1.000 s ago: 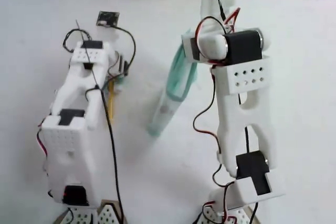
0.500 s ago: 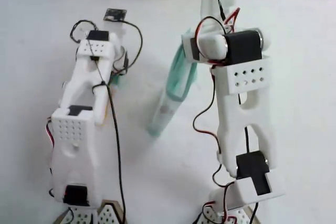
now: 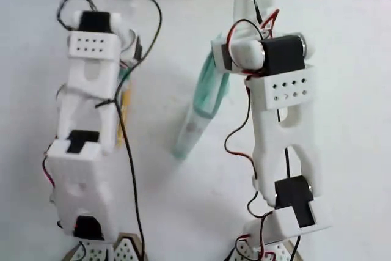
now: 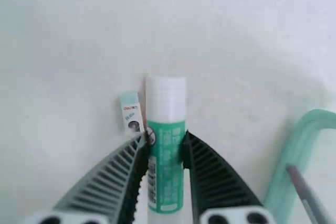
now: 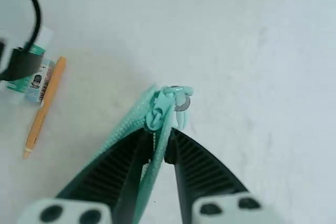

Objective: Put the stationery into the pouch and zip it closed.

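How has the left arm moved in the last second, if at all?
Yes. In the high view the left arm has stretched toward the far edge of the table, while the pouch stayed put.

Tiny illegible print on glue stick (image 4: 165, 150) and eraser (image 4: 130, 118)

The surface (image 3: 342, 59) is plain white and matte. A teal pouch (image 3: 198, 114) rests on it between the two arms, standing on its long edge and slanting, zipper side up. Well apart from it, towards the left arm, an orange pencil (image 5: 44, 106) lies flat. A small eraser (image 4: 129, 111) in a printed sleeve lies just beside a green-and-white glue stick (image 4: 165, 150); whether the glue stick touches the surface cannot be told. The arm bases (image 3: 101, 250) stand at the near edge.
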